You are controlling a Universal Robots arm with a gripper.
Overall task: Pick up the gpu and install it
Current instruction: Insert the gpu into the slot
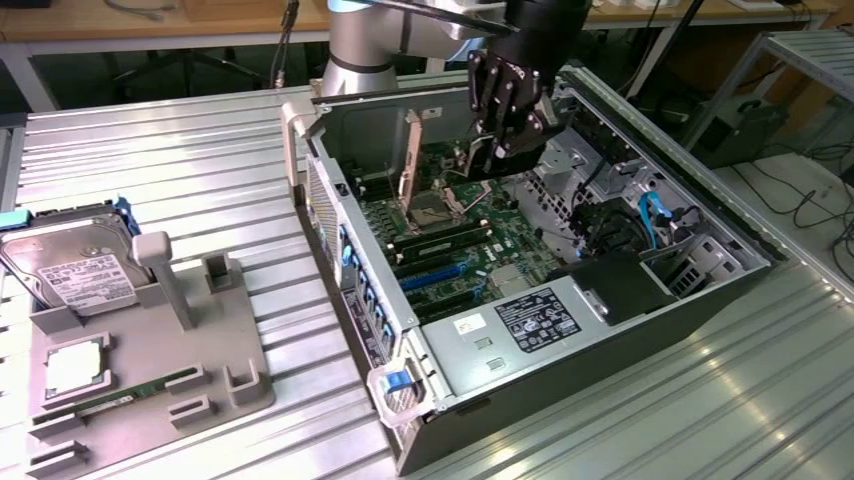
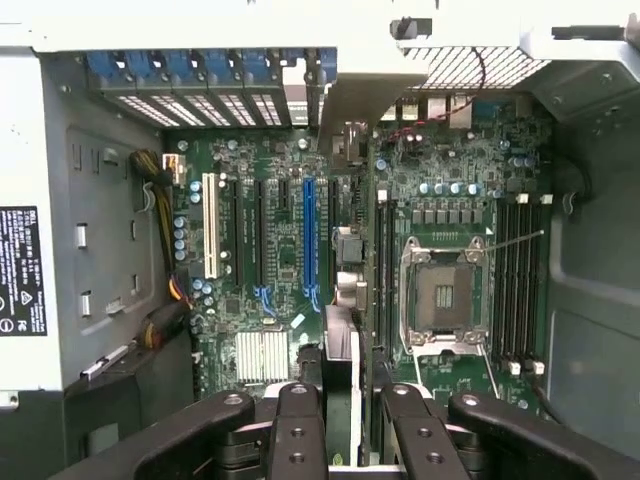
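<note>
End effector (image 2: 345, 425) grips the gpu (image 2: 343, 350) edge-on above the motherboard (image 2: 440, 200).

A silver hard drive (image 1: 78, 268) with a white label leans in a grey holder tray (image 1: 200, 375) on the ribbed metal desk (image 1: 174, 170), at the exterior view's left. Nearer on the same tray lie a square processor chip (image 1: 78, 368) and a narrow green RAM stick (image 1: 123, 398). Farther right, a silver power supply (image 1: 625, 287) sits beside a blue cable (image 1: 654, 215). An empty processor socket (image 2: 440, 296) sits near a blue expansion slot (image 2: 309, 240) and a white slot (image 2: 210, 225).
</note>
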